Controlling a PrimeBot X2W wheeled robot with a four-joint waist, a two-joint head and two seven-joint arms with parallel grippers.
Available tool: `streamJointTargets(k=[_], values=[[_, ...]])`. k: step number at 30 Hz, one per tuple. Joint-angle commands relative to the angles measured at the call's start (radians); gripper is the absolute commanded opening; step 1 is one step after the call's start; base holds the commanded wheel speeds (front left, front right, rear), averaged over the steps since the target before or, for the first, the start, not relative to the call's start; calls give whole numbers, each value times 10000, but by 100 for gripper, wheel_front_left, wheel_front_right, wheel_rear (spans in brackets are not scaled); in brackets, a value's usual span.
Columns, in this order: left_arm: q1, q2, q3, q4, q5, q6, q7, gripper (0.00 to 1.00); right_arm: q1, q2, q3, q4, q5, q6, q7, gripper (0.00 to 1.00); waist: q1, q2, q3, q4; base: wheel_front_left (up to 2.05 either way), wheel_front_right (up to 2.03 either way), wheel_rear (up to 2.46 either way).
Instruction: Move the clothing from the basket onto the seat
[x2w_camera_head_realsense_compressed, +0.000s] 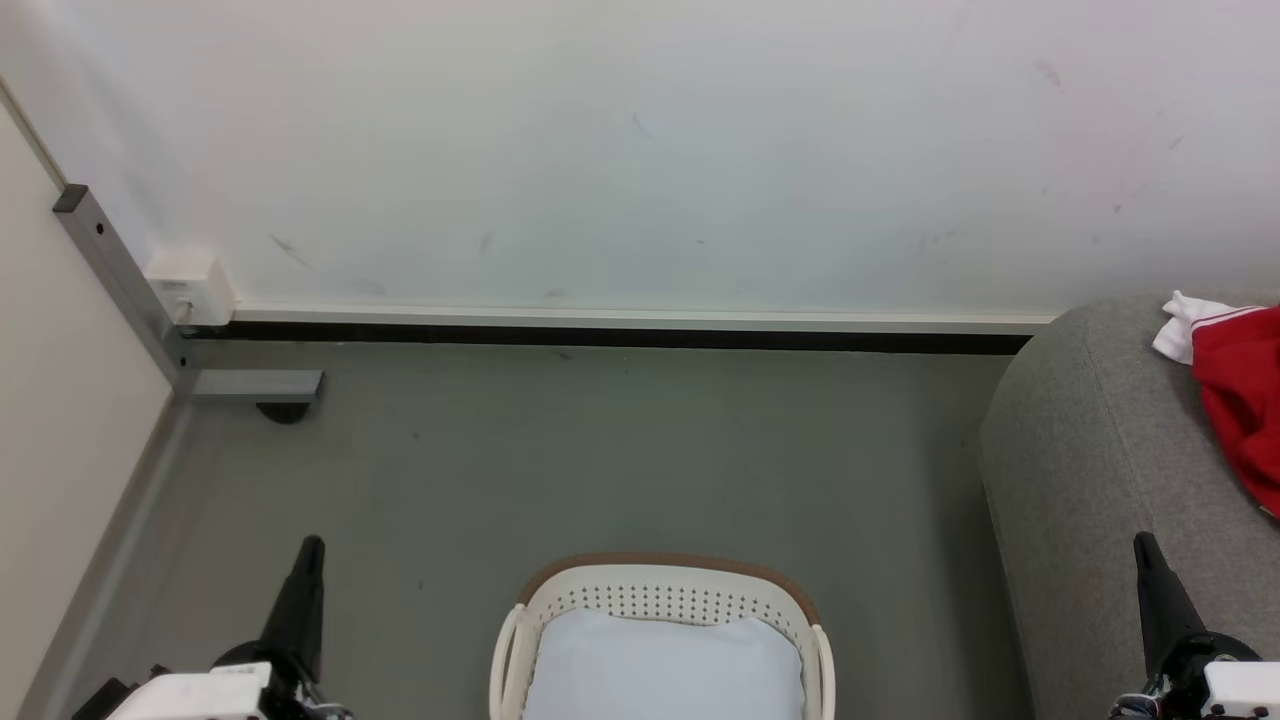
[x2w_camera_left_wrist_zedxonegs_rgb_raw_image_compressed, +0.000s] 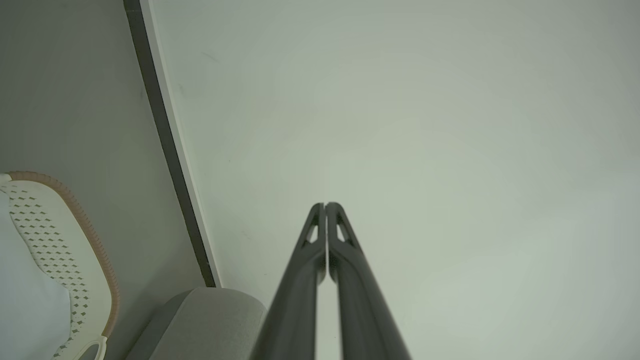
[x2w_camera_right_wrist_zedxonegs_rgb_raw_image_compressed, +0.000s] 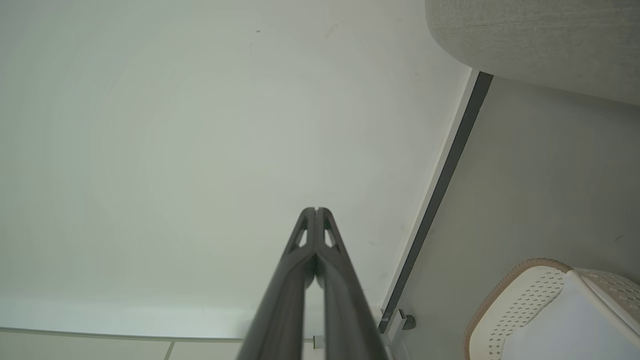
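Red clothing (x2w_camera_head_realsense_compressed: 1243, 400) with white trim lies on the grey seat (x2w_camera_head_realsense_compressed: 1090, 480) at the right edge of the head view. The cream-white basket (x2w_camera_head_realsense_compressed: 660, 598) with a brown rim stands on the floor at bottom centre, and a pale blue-white pad (x2w_camera_head_realsense_compressed: 663, 668) lies inside it. My left gripper (x2w_camera_head_realsense_compressed: 312, 545) is at the lower left, shut and holding nothing, its tips pressed together in the left wrist view (x2w_camera_left_wrist_zedxonegs_rgb_raw_image_compressed: 325, 205). My right gripper (x2w_camera_head_realsense_compressed: 1142, 540) is shut and bare at the lower right, in front of the seat, tips together in the right wrist view (x2w_camera_right_wrist_zedxonegs_rgb_raw_image_compressed: 316, 210).
A white wall (x2w_camera_head_realsense_compressed: 640, 150) with a dark baseboard (x2w_camera_head_realsense_compressed: 600, 335) runs across the back. A grey metal post and foot (x2w_camera_head_realsense_compressed: 250, 385) stand in the left corner beside a pale panel. Grey floor (x2w_camera_head_realsense_compressed: 600, 450) lies between basket and wall.
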Motion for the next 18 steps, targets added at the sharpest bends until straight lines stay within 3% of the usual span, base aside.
streamJointTargets(k=[1,18], values=[[-81,21,18,-36,-137,-53,35,0,-125,-77,-37,-49,4,-21,32,0,0,0,0,0,0,0,0],[-80,21,17,-37,-138,-53,35,0,-125,-78,-36,-50,4,-21,31,0,0,0,0,0,0,0,0]])
